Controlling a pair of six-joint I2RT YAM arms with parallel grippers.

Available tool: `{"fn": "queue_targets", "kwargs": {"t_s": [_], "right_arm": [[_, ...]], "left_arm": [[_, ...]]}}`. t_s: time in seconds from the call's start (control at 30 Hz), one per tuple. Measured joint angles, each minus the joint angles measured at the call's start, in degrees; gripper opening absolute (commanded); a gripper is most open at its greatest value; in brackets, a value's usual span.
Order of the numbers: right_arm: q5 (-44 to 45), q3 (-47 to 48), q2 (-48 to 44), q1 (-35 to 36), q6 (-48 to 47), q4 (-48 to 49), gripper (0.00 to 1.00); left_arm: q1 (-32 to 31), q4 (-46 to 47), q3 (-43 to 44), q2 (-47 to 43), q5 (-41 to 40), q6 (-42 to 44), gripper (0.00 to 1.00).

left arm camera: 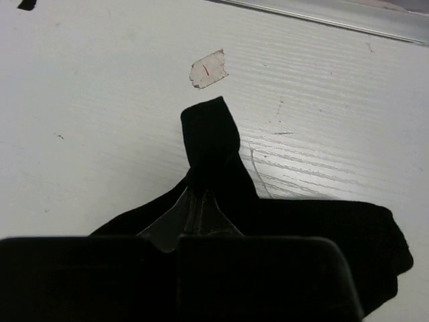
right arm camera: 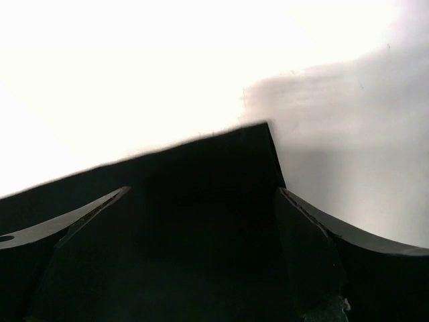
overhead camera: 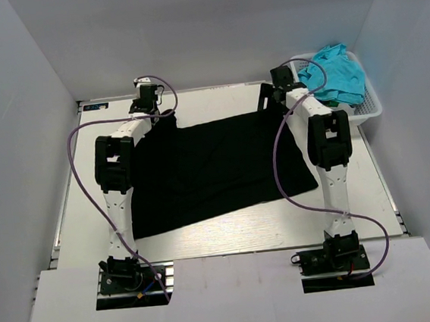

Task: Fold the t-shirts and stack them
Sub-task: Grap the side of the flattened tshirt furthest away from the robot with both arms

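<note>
Black t-shirt [overhead camera: 216, 168] lies spread flat across the middle of the table [overhead camera: 230, 239], and both arms reach out to its far edge. The left gripper [left arm camera: 199, 196] is clamped on the far-left corner. Its wrist view shows the jaws pressed together on a pinch of cloth, with a narrow tab poking past the tips toward a scrap of tape [left arm camera: 208, 69].

The right gripper [right arm camera: 201, 191] is another story. Its 2 fingers [right arm camera: 312, 235] stand wide apart, straddling the far-right corner with nothing gripped. Off to the right, a white basket [overhead camera: 374, 109] holds a teal shirt [overhead camera: 336, 73].

So where can this go wrong? Danger 1 is timing: if the left arm lifts while the right has no hold, the shirt would likely swing on 1 corner and bunch diagonally instead of folding square. Danger 2 is that left pinch: it looks small and gathered, so a firm pull could slide the cloth out.

Danger 3 is the right corner, which sits close to the fingertips, so a closing grip might catch only the hem or miss. Glare washes out that wrist view, so I cannot tell whether the fingers touch the table. Danger 4 is the right arm's purple cable [overhead camera: 279, 166], which hangs over the shirt's right side and could snag the fabric as it comes over.
</note>
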Motion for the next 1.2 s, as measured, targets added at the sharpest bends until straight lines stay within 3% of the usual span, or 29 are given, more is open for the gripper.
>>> {"fn": "queue_targets", "kwargs": {"t_s": [0.27, 0.47, 0.57, 0.6, 0.77, 0.8, 1.0, 1.2], "right_arm": [[2.6, 0.6, 1.6, 0.0, 0.0, 2.9, 0.9], [3.7, 1.5, 3.2, 0.0, -1.6, 3.9, 0.77], [3.8, 2.1, 3.7, 0.0, -2.0, 4.0, 0.55], [3.7, 2.1, 3.7, 0.0, -2.1, 4.1, 0.41], [3.4, 2.1, 3.8, -0.4, -3.0, 4.1, 0.03], [3.2, 2.1, 3.8, -0.4, -3.0, 4.1, 0.0], [3.6, -0.5, 2.2, -0.1, -3.1, 5.7, 0.0], [3.9, -13.5, -8.8, 0.2, -3.3, 8.2, 0.0]], "left_arm": [[0.5, -1.2, 4.7, 0.1, -4.3, -2.0, 0.0], [1.1, -0.7, 5.0, 0.1, -4.0, -2.0, 0.0], [1.5, -0.6, 5.2, 0.2, -2.5, -1.4, 0.0], [1.5, -0.5, 5.3, 0.2, -2.1, -1.4, 0.0], [1.5, -0.3, 5.3, 0.2, -0.1, -1.2, 0.0], [1.5, -0.2, 5.2, 0.1, 0.3, -1.1, 0.0], [1.3, -0.4, -0.9, -3.6, 0.5, 0.1, 0.0], [0.8, -2.6, -15.3, -17.6, 0.6, -2.3, 0.0]]}}
